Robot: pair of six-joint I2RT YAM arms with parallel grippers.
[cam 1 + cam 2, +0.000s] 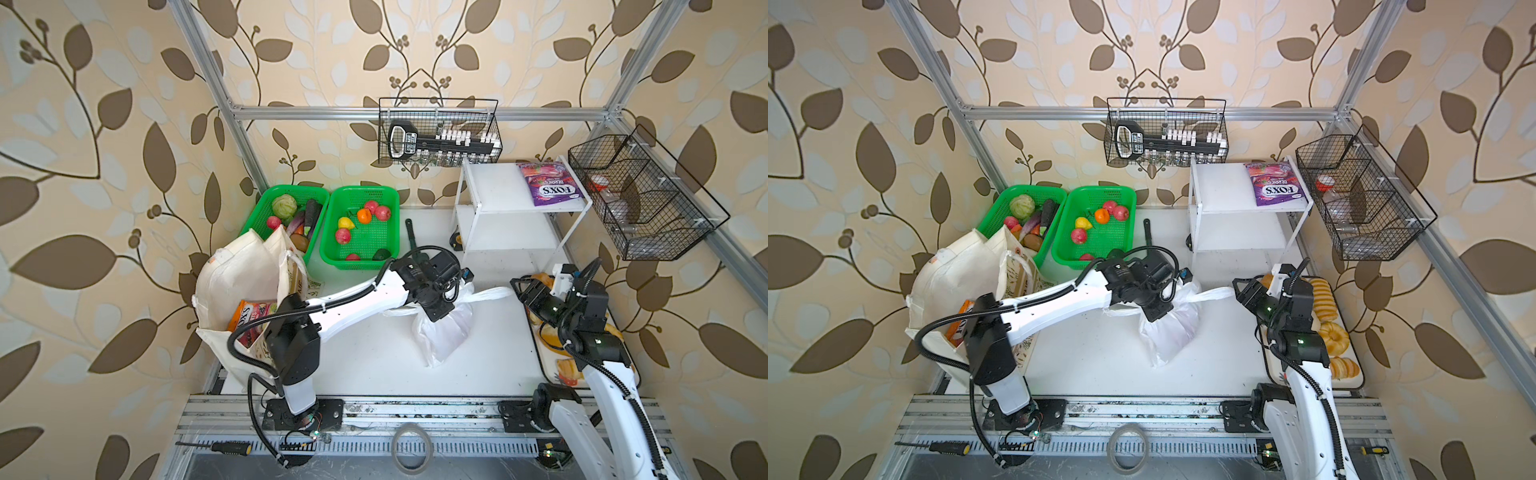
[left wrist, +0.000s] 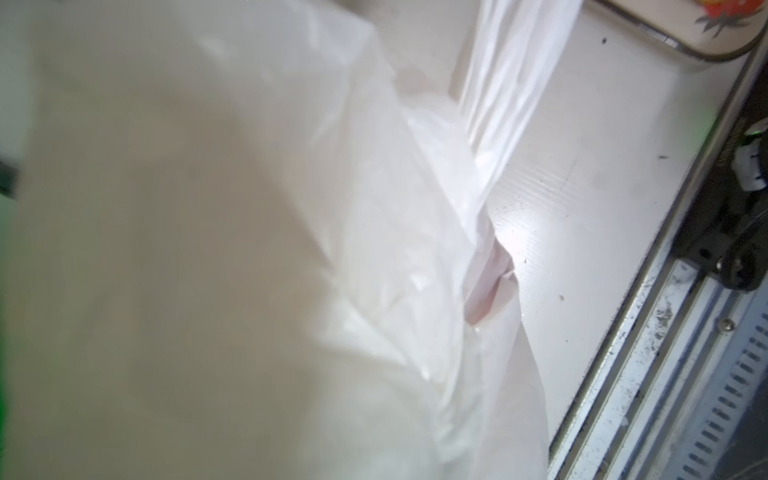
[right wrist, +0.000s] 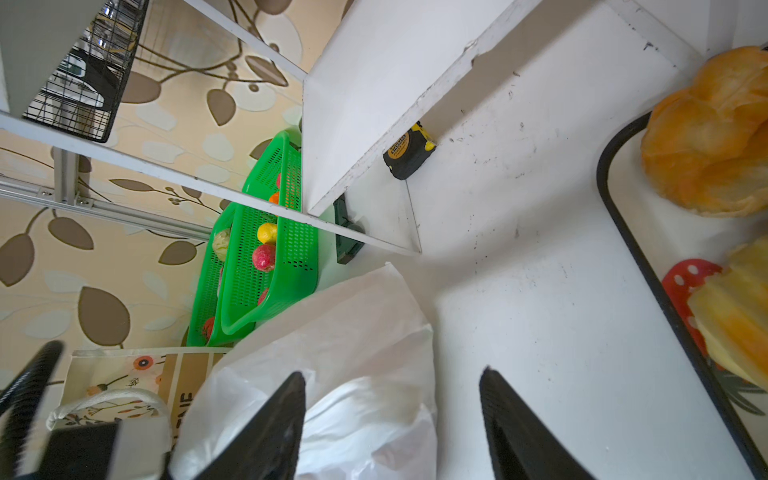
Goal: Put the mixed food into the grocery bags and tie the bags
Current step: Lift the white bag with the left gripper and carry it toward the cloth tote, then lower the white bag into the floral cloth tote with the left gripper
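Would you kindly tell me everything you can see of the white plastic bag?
The bag is thin, crinkly, translucent white plastic with loop handles. It stands slumped on the middle of the table, its mouth gathered up under the left gripper, which is shut on the plastic. One handle stretches flat toward the open right gripper, which does not hold it. A faint pink tint shows through its wall in the left wrist view; its contents cannot be made out.

Cabbage (image 1: 284,205): lying in the left green basket (image 1: 291,189).
Bread rolls (image 1: 1323,299): sitting on a dark-rimmed tray (image 3: 636,199), right side.
Tape measure (image 3: 409,151): sitting at the base of the white shelf (image 1: 494,187).
Screwdriver (image 1: 230,447): lying along the near edge.
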